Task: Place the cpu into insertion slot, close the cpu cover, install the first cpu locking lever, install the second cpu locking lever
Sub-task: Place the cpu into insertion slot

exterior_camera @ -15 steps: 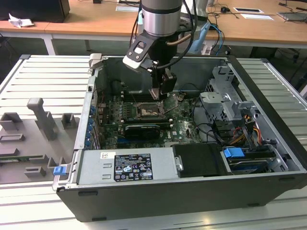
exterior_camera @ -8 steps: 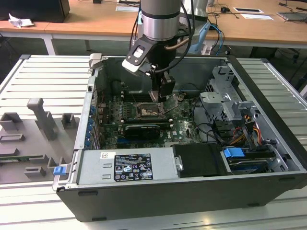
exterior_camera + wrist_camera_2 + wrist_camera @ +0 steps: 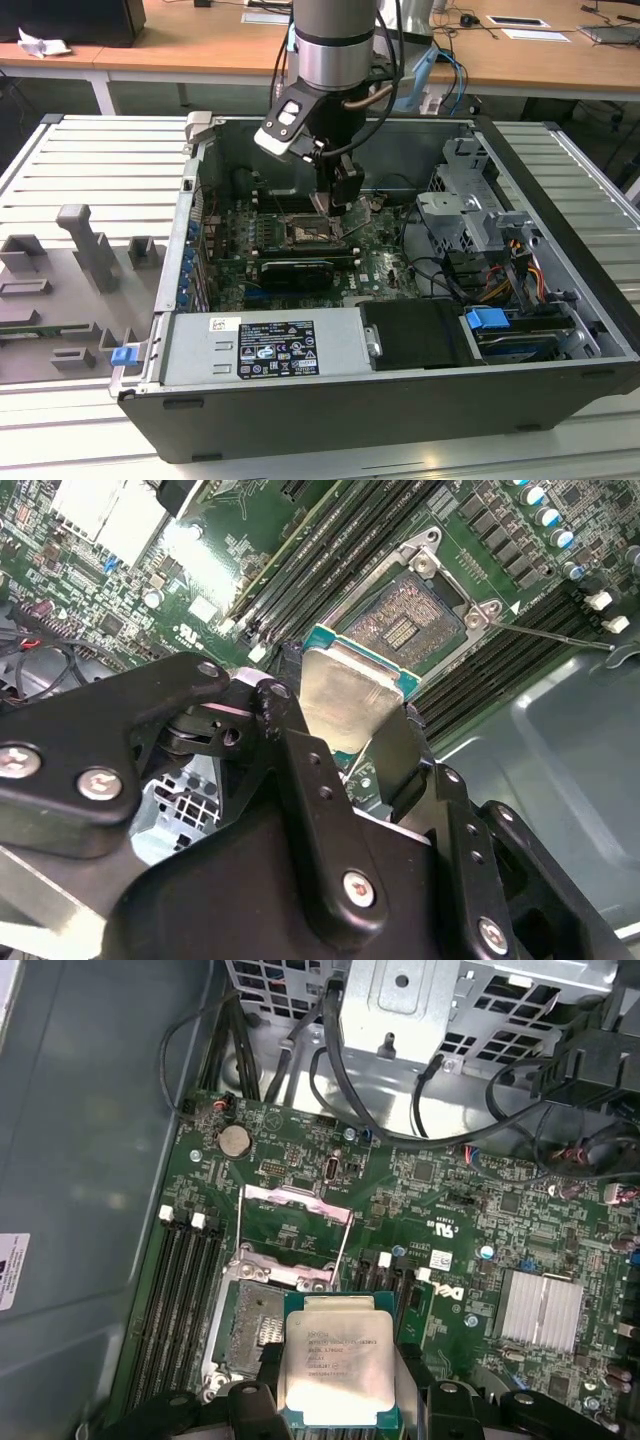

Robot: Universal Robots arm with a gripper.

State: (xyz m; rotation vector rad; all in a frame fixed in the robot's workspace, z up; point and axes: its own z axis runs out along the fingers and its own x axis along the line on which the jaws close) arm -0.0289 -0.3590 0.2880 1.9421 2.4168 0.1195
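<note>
Right up close in the second wrist view, the black fingers (image 3: 300, 765) are clamped on the cpu (image 3: 350, 695), one on each side edge, with its silvery face showing and tilted a touch. In the exterior view the gripper (image 3: 338, 203) hangs low inside the open computer case (image 3: 400, 415), straight over the board.

From the first wrist view the chip sits face-up between the fingertips, overlapping one edge of the insertion slot (image 3: 252, 1328). It's not seated, and I cannot tell how much of a gap lies under it. The slot is bare, its field of contacts plain to see.

Just beyond it, the cpu cover (image 3: 300, 1203) stands swung open on its hinge, frame up, middle cut out. In the second wrist view a thin metal rod (image 3: 555, 637) runs out from the slot's corner across a bank of memory slots (image 3: 480, 678).

Farther out on the green motherboard (image 3: 420, 1190) there's a finned heatsink (image 3: 545, 1310) to one side and a coin battery (image 3: 234, 1140) past the cover. Behind those is the metal drive cage (image 3: 420, 1000), with black cables looping in front.

Out wide, the case lies on its side on the ribbed grey table (image 3: 100, 150), with the power supply (image 3: 265, 350) along its near wall. Grey fixtures (image 3: 85, 245) stand on the exterior view's left, and wooden desks (image 3: 200, 45) line the back.
</note>
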